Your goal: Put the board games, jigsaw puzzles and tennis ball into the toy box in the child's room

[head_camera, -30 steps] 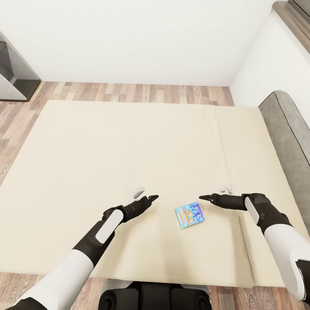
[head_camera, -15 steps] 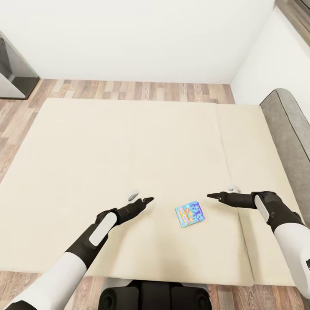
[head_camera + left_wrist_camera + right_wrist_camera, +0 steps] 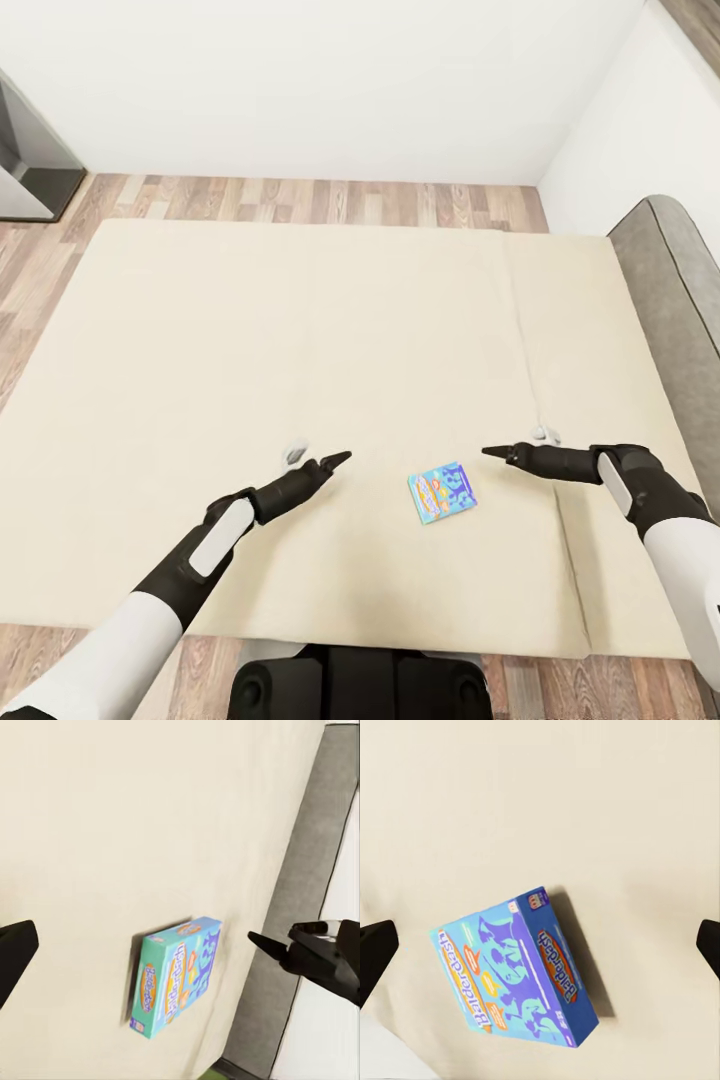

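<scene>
the blue balderdash board game (image 3: 441,492) lies flat on the beige mattress (image 3: 300,330), between my left gripper (image 3: 335,459) and right gripper (image 3: 492,452). both are spread wide and hold nothing. i judge the box stiff and light; i would pinch its long edges.

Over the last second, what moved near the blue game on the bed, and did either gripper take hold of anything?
The arms spread apart: the left gripper drew back and leftward, the right gripper rightward, widening the gap around the blue board game. The head camera also shifted, so the whole view moved slightly. Nothing was grasped or released. The game lies flat on the bed in the same spot, untouched, between the two grippers.
</scene>
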Available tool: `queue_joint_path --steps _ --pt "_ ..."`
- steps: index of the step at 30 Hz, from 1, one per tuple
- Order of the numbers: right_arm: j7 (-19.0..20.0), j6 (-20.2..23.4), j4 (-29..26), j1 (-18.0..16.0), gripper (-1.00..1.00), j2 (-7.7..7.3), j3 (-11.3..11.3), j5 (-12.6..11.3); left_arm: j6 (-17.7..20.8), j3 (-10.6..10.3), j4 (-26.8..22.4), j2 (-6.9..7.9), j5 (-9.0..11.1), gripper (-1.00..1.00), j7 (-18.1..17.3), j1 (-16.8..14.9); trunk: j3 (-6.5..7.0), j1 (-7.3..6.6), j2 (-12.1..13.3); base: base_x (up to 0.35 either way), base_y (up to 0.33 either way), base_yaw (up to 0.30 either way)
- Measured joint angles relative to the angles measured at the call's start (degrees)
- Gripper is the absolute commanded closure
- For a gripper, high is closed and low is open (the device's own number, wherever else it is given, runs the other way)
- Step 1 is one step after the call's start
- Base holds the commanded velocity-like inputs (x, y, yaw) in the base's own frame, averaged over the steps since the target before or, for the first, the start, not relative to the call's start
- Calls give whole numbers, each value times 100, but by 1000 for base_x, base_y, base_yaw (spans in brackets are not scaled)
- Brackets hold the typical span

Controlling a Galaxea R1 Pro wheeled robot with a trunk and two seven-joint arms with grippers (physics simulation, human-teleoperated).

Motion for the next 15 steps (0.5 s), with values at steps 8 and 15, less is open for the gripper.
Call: queue_joint_path --steps 8,15 --pt "250 -101 14 0 -100 -28 -4 8 4 127 15 38 -1 -100 -205 47 -73 0 0 0 0 0" --pt "318 -129 18 2 -100 -32 -1 5 5 160 18 47 6 -100 -297 64 -138 0 0 0 0 1"
